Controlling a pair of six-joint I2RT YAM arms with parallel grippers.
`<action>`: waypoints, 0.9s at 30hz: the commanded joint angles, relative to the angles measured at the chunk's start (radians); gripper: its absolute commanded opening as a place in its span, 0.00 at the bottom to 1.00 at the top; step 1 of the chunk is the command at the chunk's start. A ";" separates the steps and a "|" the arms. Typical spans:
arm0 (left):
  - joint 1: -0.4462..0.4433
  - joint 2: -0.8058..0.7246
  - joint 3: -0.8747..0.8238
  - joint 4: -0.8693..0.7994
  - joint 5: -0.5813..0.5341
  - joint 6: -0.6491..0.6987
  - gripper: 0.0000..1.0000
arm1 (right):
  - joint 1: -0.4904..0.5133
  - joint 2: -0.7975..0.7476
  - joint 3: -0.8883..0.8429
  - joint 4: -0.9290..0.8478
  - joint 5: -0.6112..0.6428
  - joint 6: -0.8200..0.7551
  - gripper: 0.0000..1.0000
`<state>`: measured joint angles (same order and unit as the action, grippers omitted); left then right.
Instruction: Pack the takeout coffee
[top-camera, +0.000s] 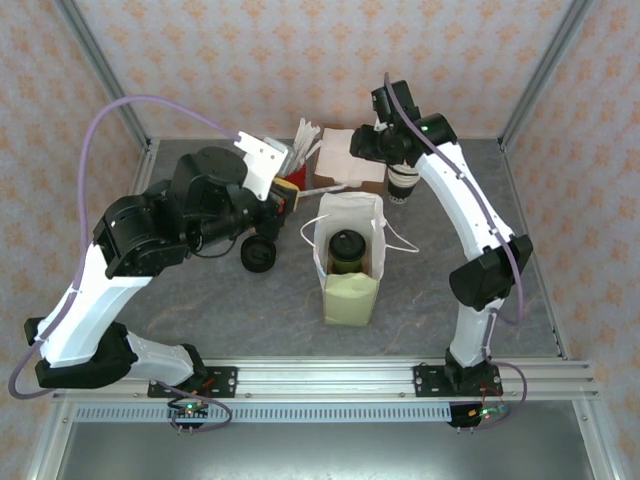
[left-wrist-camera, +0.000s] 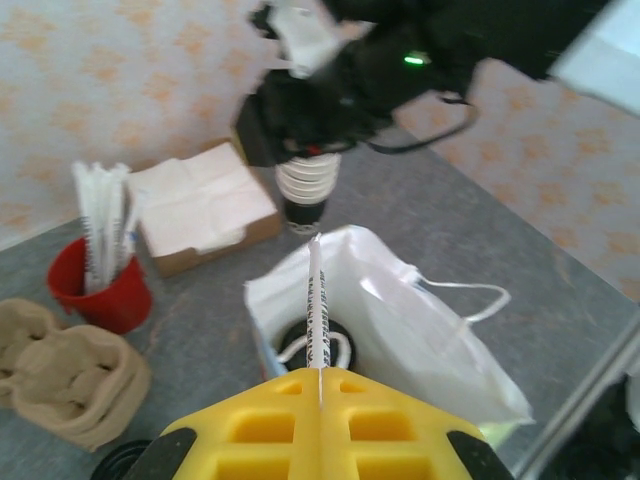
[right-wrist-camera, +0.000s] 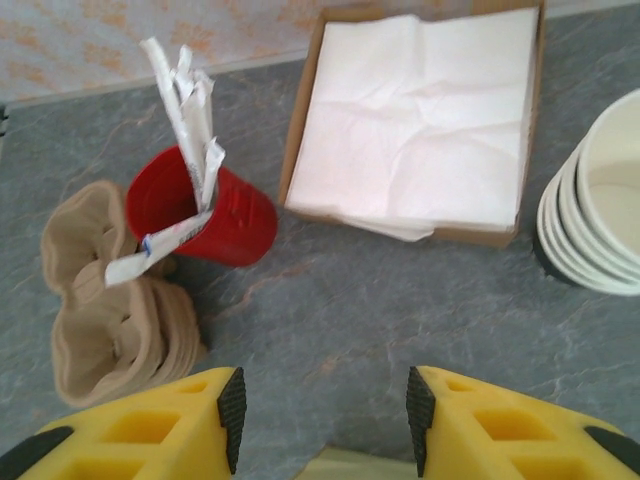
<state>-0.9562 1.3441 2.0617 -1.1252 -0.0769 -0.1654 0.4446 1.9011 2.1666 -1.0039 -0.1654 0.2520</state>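
Yellow moulded fingers of the left gripper (left-wrist-camera: 320, 385) lie lowest in the left wrist view. They are pressed together on a thin white paper-wrapped straw (left-wrist-camera: 317, 300), which rises straight from the pinch toward the bag. The right gripper (right-wrist-camera: 323, 415) hangs on the bag's far side with its yellow fingers spread and nothing between them, over bare grey table near a cardboard box of white napkins (right-wrist-camera: 420, 110).

In descending size we then mark:

- The tall white carrier bag (left-wrist-camera: 440, 350) stands upright at mid-table, mouth open, with a loop handle falling to the side.
- The takeout coffee (top-camera: 346, 250) is a small round paper cup, dark blackish-green, and stands inside that bag.

We judge the cup itself packed and the adding of a straw to be the step in hand. The next move calls for carrying the straw over the open mouth, beside the cup rather than onto its top, and only then parting the fingers. The wrapper is light and the rim soft, so an off-centre release could drop it outside.

Seen from above, the cup shows a black round top — apparently a lid — over a dark green wall, and it looks level.
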 joint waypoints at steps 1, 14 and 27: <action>-0.066 -0.001 0.037 -0.013 0.019 0.012 0.06 | -0.001 0.085 0.090 0.015 0.100 -0.048 0.48; -0.163 0.118 0.035 -0.206 -0.129 0.074 0.06 | -0.002 0.370 0.285 0.088 0.116 -0.126 0.48; -0.162 0.239 0.049 -0.318 0.036 0.089 0.05 | 0.000 0.552 0.363 0.172 0.150 -0.139 0.44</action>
<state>-1.1130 1.5726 2.1132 -1.3880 -0.0780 -0.0952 0.4446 2.4306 2.4886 -0.8703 -0.0639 0.1284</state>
